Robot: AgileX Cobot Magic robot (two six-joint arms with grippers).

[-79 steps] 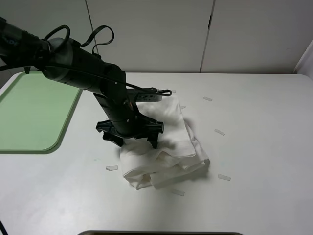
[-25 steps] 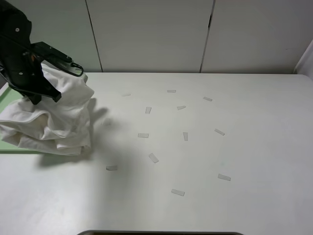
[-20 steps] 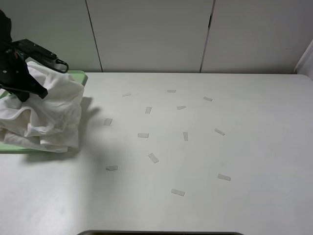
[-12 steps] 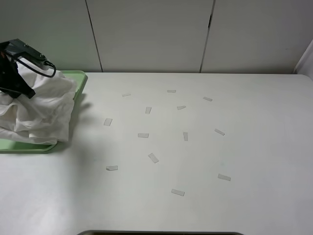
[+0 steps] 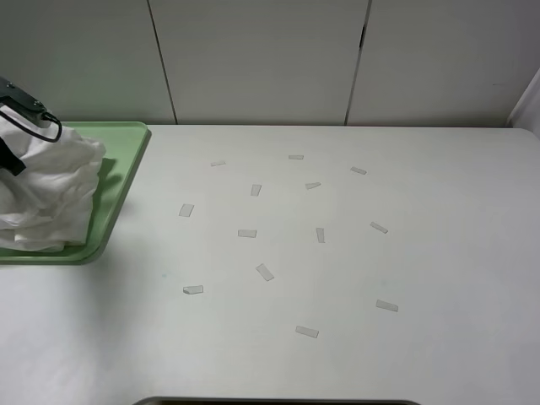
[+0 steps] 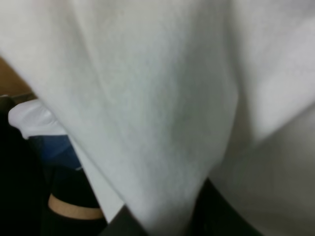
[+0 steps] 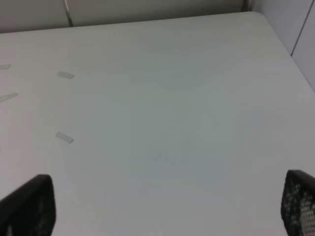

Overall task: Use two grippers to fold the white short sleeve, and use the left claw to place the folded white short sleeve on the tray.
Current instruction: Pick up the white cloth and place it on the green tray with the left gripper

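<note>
Cloth fills our left wrist view: the wrinkled white cotton T-shirt (image 6: 162, 98) pinched in our black left claw (image 5: 7, 135) over the pale green plastic tray (image 5: 118, 181); our right gripper (image 7: 167, 206) has fingers spread.

The white short sleeve (image 5: 46, 190), a crumpled, loosely folded bundle, hangs bunched over the pale green tray (image 5: 118, 181) at nine o'clock of the table, its lower folds resting on the tray's near rim.

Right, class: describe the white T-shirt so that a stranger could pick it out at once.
Start at the pale green tray at the table's far left edge. The white T-shirt hangs bunched over it, gripped by the left claw. Unlike the small flat tape strips scattered across the table, it is one large crumpled cloth.
</note>
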